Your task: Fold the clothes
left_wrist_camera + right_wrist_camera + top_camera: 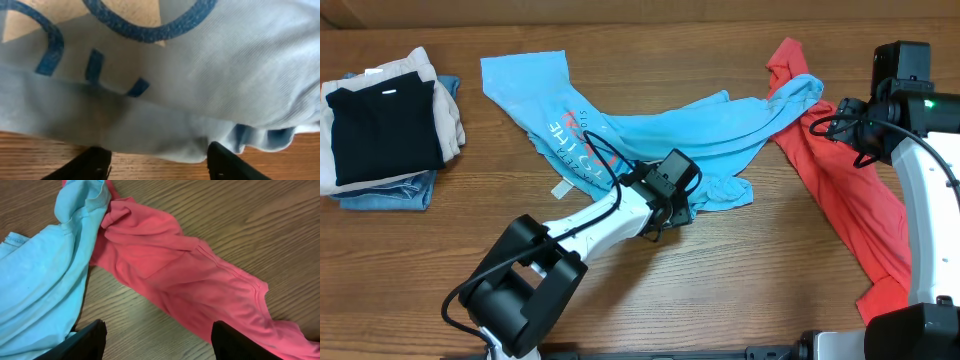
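The sky-blue T-shirt lies crumpled across the middle of the table, its white and red lettering facing up. A coral-red garment stretches down the right side and meets the shirt's right end. My left gripper is low at the shirt's near hem. In the left wrist view its jaws stand open, with the hem lying just between the tips over bare wood. My right gripper hovers open where the blue cloth and the red cloth meet, holding nothing.
A stack of folded pieces sits at the far left, black on top of beige and denim blue. The right arm's white link crosses above the red garment. Bare wood runs along the front edge.
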You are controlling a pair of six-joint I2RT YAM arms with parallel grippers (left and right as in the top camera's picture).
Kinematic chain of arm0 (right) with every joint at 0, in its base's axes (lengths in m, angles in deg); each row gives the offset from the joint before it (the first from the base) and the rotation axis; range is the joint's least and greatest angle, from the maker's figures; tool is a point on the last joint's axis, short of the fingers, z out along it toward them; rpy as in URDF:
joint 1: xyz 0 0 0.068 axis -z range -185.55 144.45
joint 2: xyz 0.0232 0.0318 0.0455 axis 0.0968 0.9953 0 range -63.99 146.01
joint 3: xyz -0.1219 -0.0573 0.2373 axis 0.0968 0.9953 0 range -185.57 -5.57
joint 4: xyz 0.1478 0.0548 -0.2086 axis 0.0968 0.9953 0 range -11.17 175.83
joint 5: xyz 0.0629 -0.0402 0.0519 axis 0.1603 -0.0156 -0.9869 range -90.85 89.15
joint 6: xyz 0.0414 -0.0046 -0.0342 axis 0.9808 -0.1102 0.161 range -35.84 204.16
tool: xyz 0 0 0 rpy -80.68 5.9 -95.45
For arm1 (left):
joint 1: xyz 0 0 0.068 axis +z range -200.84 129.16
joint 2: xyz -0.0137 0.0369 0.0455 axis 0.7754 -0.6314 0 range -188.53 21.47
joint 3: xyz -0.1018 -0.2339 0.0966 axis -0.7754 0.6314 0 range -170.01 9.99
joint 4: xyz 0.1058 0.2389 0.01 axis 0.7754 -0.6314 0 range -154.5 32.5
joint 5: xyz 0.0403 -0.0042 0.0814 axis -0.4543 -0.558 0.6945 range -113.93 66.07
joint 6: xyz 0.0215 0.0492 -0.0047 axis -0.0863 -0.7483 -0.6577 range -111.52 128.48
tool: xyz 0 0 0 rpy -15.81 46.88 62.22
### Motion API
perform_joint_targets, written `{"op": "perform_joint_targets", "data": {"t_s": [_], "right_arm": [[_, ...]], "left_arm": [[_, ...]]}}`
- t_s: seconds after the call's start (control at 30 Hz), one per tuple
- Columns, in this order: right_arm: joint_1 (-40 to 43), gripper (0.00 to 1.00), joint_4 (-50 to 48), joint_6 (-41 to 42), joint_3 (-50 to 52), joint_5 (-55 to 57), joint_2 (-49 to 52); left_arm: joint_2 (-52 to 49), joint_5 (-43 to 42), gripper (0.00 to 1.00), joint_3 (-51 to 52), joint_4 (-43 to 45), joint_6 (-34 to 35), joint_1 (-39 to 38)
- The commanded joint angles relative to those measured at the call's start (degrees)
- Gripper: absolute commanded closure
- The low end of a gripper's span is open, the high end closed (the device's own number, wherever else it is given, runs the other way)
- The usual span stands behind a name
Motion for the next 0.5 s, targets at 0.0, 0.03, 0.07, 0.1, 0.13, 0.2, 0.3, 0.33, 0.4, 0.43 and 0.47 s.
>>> {"op": "perform_joint_targets", "data": {"t_s": [0.0, 0.03, 0.07, 0.1, 0.13, 0.2, 0.3, 0.33, 0.4, 0.43, 0.47], "right_arm": [[0.09, 0.29, -0.15, -0.15, -1.27, 0.09, -0.31], [0.09, 0.29, -0.15, -0.15, -1.27, 0.09, -0.31], [0.09, 0.29, -0.15, -0.13, -1.27, 0.09, -0.31], [0.09, 0.29, -0.15, -0.13, -1.27, 0.09, -0.31], [0.09, 0.29, -0.15, -0.13, -1.27, 0.07, -0.31], [0.09, 0.29, -0.13, -0.13, -1.27, 0.07, -0.31], [0.09, 0.29, -0.04, -0.15, -1.27, 0.09, -0.31], [0.09, 0.29, 0.04, -0.15, -1.27, 0.09, -0.31], [0.09, 0.29, 0.07, -0.15, -1.27, 0.09, -0.31], [0.09, 0.29, 0.04, -0.15, -1.27, 0.11, -0.31], [0.09, 0.29, 0.02, -0.15, -1.27, 0.11, -0.31]], "left_arm": [[-2.21, 0.92, 0.5, 0.55, 0.26, 0.55, 0.15], [-2.21, 0.92, 0.57, 0.55, 0.26, 0.55, 0.2], [-2.21, 0.94, 0.66, 0.55, 0.28, 0.55, 0.28], [-2.21, 0.98, 0.73, 0.55, 0.28, 0.52, 0.39], [-2.21, 1.16, 0.8, 0.55, 0.26, 0.52, 0.46], [-2.21, 1.81, 0.95, 0.55, 0.24, 0.48, 0.66], [-2.01, 1.81, 0.96, 0.46, -0.15, -0.48, 0.96], [-1.64, 1.86, 0.96, 0.35, -0.9, -0.59, 1.14], [-0.07, 2.95, 0.96, -0.42, -4.66, -0.59, 2.27], [1.01, 3.76, 0.96, -0.9, -6.95, -0.79, 2.99], [2.67, 4.76, 0.96, -1.51, -9.97, -1.64, 4.17]]}}
